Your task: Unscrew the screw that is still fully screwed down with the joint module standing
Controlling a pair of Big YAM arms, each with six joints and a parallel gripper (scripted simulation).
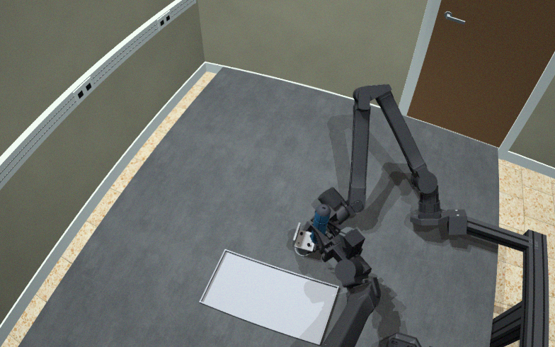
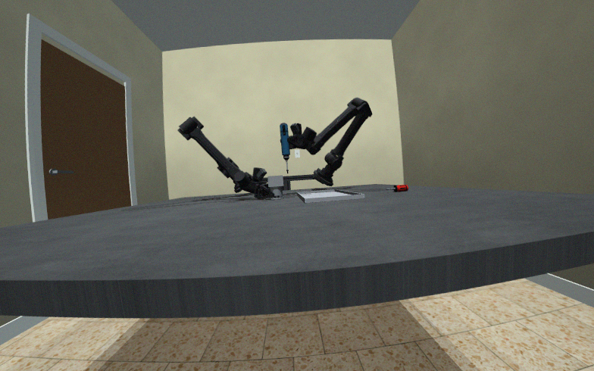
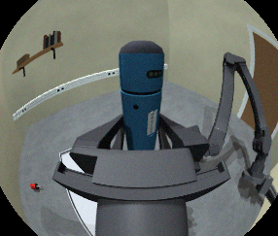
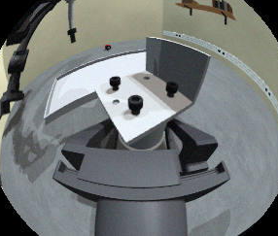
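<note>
My left gripper (image 2: 286, 141) (image 3: 141, 144) is shut on the electric screwdriver (image 1: 321, 219) (image 2: 284, 138) (image 3: 141, 106), held upright with its bit down. The bit tip (image 2: 287, 172) (image 4: 72, 35) hangs in the air above the bracket's height, clear of every screw. My right gripper (image 4: 143, 137) is shut on the joint module (image 2: 277, 194) (image 4: 152, 144), which stands upright on the table. The L-shaped bracket (image 1: 304, 240) (image 2: 275, 180) (image 4: 127, 126) sits on top. Three black screws (image 4: 135, 102) (image 4: 115, 81) (image 4: 172, 87) show in it, beside two open holes. I cannot tell which screw is fully down.
A white tray (image 1: 262, 292) (image 2: 331, 198) (image 3: 86, 208) (image 4: 76, 84) lies near the module. A red screwdriver (image 2: 401, 188) (image 3: 34, 185) (image 4: 108, 47) lies beyond it. In the top view both arms' wrists crowd close together beside the module, and the left arm reaches past the tray's corner.
</note>
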